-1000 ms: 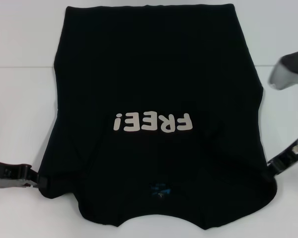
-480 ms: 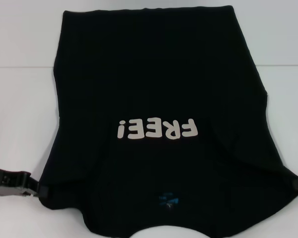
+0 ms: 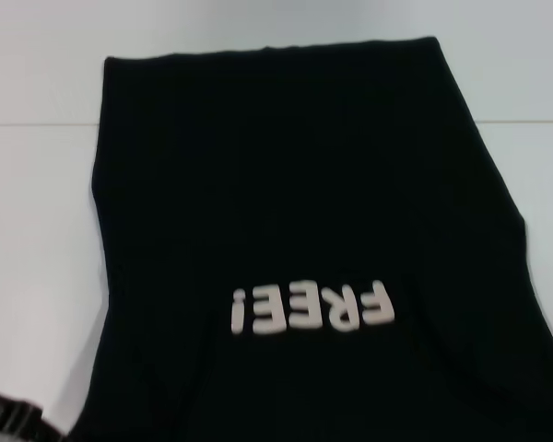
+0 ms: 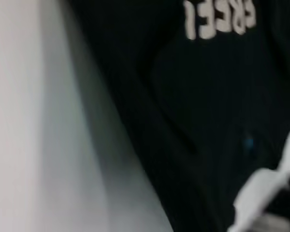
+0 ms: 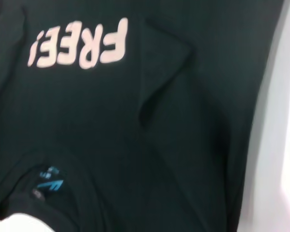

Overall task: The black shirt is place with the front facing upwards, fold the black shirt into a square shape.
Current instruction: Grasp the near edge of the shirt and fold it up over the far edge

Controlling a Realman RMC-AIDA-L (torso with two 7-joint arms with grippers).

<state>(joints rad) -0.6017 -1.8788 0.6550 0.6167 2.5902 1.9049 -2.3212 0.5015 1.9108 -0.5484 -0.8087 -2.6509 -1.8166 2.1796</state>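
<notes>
The black shirt point(image 3: 295, 212) lies front up and fills most of the head view, with the off-white "FREE!" print point(image 3: 311, 308) upside down to me. Its near edge is drawn towards me and runs out of the bottom of the head view. My left gripper point(image 3: 23, 422) shows only as a dark piece at the bottom left, at the shirt's near left corner, its fingers hidden by the cloth. My right gripper is outside the head view. The right wrist view shows the print point(image 5: 79, 43) and the blue neck label point(image 5: 49, 180). The label also shows in the left wrist view point(image 4: 249, 143).
The white table point(image 3: 37, 212) shows to the left, right and behind the shirt. A seam in the table top runs across the back. A pale grey arm part point(image 4: 268, 198) shows in the left wrist view beyond the neck.
The shirt has come towards me: the print has moved down and grown larger, and the neck label has left the head view. The right gripper has left the head view, and the left one has come towards me, to the bottom corner of the view.
</notes>
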